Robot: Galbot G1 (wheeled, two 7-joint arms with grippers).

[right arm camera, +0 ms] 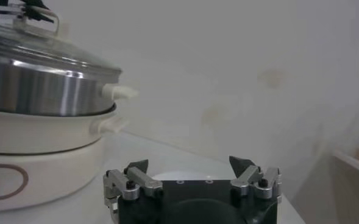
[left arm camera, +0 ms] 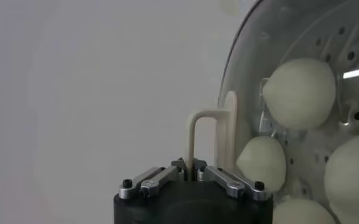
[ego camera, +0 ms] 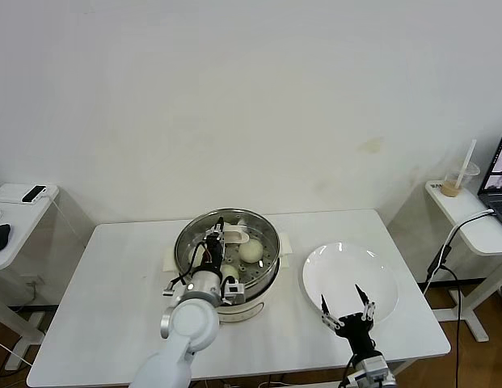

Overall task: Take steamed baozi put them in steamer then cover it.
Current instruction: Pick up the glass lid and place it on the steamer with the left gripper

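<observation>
Lower right of the head view, nearest the camera: right gripper [ego camera: 348, 309] idle, jaws spread wide and holding nothing, tips over the near rim of the white plate [ego camera: 384, 283], which lies bare on the worktop [ego camera: 113, 323]. Well apart from the pot; no part in the coming move, by the look of it.

Lower centre-left of the head view: left gripper [ego camera: 217, 240] reaching from the near side over the steamer [ego camera: 267, 279]. Jaws closed on the cream handle [left arm camera: 211, 131] of the cover [ego camera: 190, 234]. In the left wrist view the handle stands as a thin arch, pinched at its foot between the jaws; long axis of the handle running away from the jaws, toward the centre of the glass.

Centre of the head view: cover lying over the pot. In the right wrist view its metal rim [right arm camera: 57, 58] appears to meet the steel wall all round the visible side, roughly level; whether fully seated on the far side, cannot tell.

Beneath the glass: steamed baozi [left arm camera: 301, 91] on the perforated tray, four pale rounds visible in the left wrist view, close together, all inside the pot. None left on the plate.

Judgement: loading done, covering at its last stage. Deciding relation: handle directly between the left jaws, cover centred over the pot. Release straight above, without dragging the lid sideways, appears all that remains.
</observation>
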